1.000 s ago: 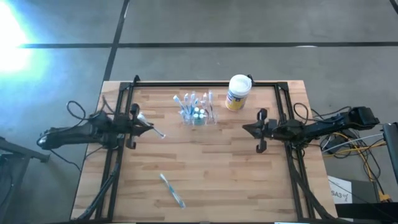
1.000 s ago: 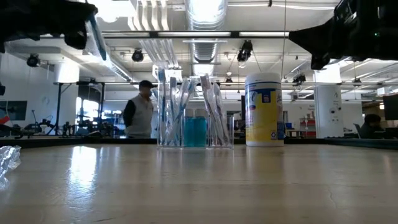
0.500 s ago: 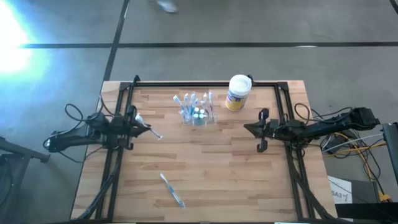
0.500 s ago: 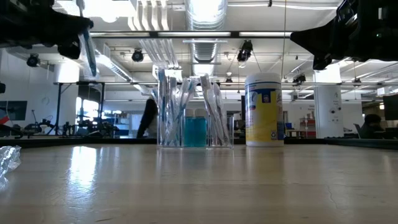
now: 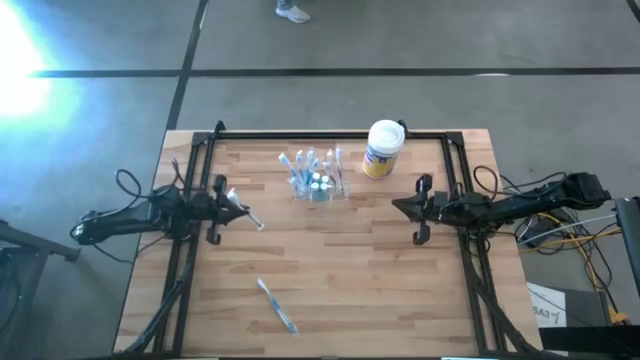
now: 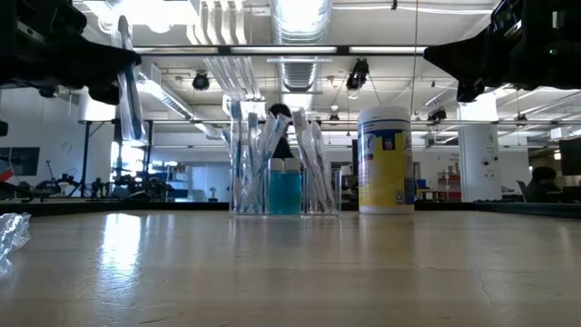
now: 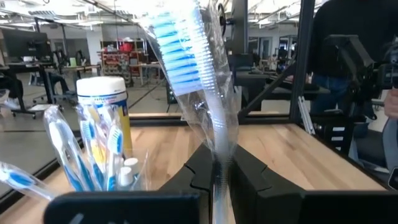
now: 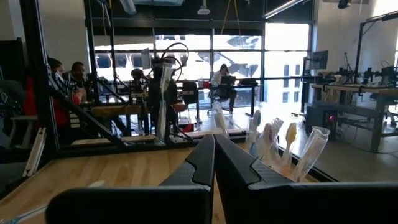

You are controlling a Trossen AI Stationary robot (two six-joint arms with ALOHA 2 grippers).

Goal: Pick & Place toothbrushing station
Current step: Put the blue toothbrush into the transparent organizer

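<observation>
**Inspector:** Clear plastic is the material to note. The holder (image 5: 318, 180) stands upright at the back of the bench (image 5: 330, 280), already crowded with toothbrushes and small blue bottles (image 6: 284, 192). A white canister (image 5: 382, 148) stands just beside it, apart from it.

**Supervisor:** And the arms?

**Inspector:** The left claw (image 5: 228, 203) hangs above the bench's left side, pinching a wrapped toothbrush (image 7: 186, 59) around the middle; the bristle end sticks out well beyond the fingers. The right claw (image 5: 402, 208) waits over the right side, pressed together on nothing. A second wrapped toothbrush (image 5: 276, 304) lies flat near the front edge.

**Supervisor:** Your concerns?

**Inspector:** Three, all judgement. First, the grip is on a thin handle through loose, slick wrapping, so the brush could swivel or slide as the arm moves, and the head would then arrive off line. Second, the holder is light and nearly full; a brush coming in slanted could catch on those already standing, or push the rim and tip the holder or shove it toward the canister. Third, the crinkled wrap may snag on the rim and drag the brush back out when the fingers let go.

**Supervisor:** Anything unclear?

**Inspector:** Which slot is free cannot be told from these views.
</observation>
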